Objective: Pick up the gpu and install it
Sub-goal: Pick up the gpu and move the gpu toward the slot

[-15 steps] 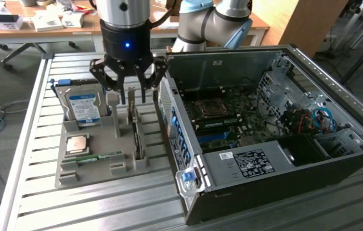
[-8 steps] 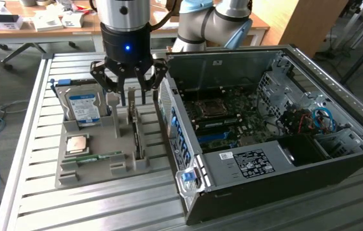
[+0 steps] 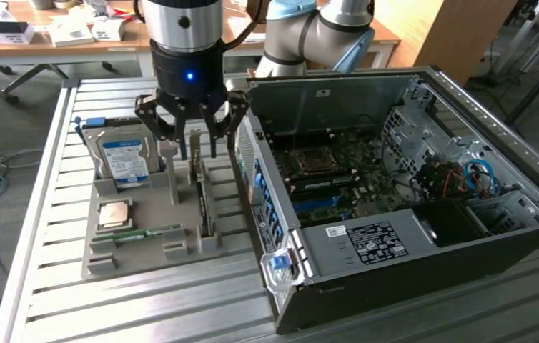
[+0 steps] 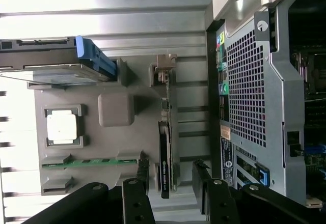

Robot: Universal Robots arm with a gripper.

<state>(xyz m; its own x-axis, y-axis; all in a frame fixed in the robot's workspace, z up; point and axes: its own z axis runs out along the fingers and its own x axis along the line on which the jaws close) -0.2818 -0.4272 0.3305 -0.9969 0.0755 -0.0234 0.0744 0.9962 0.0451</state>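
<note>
We see the open computer case (image 3: 332, 100) beside the grey tray (image 3: 117, 264). Over the tray hangs the gripper (image 3: 193, 146), fingers (image 4: 143, 178) spread wide (holding nothing), and the gpu (image 4: 164, 158) stands on edge in its tray slot, in line between those fingers.

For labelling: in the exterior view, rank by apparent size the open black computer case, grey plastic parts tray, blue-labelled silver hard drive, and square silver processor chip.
Largest to smallest:
1. computer case
2. parts tray
3. hard drive
4. processor chip
No close calls.
</note>
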